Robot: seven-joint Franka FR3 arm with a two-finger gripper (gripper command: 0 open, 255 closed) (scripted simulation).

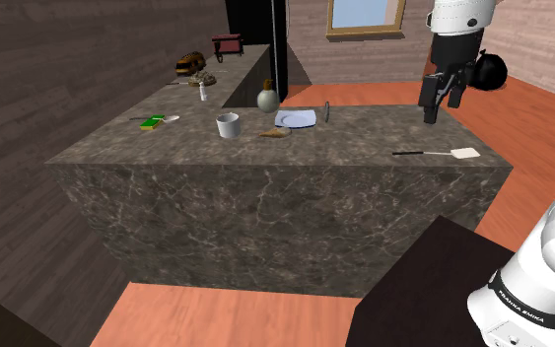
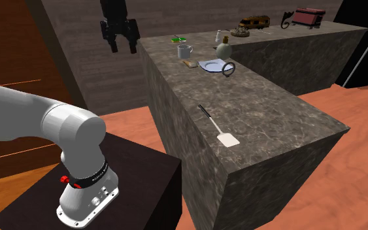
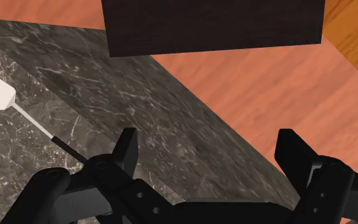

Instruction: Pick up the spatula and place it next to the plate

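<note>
The spatula lies flat on the dark marble counter near its corner closest to the stand, white blade outward and thin dark handle pointing along the counter. It also lies beside my fingers in the wrist view, spatula. The pale plate rests farther along the counter, plate. My black gripper hangs open in the air above the counter's edge, well above the spatula, gripper. Its fingers stand wide apart with nothing between them.
Around the plate stand a mug, a round vase, a dark ring and a small brown object. A green item and more clutter lie farther back. The stand sits beside the counter.
</note>
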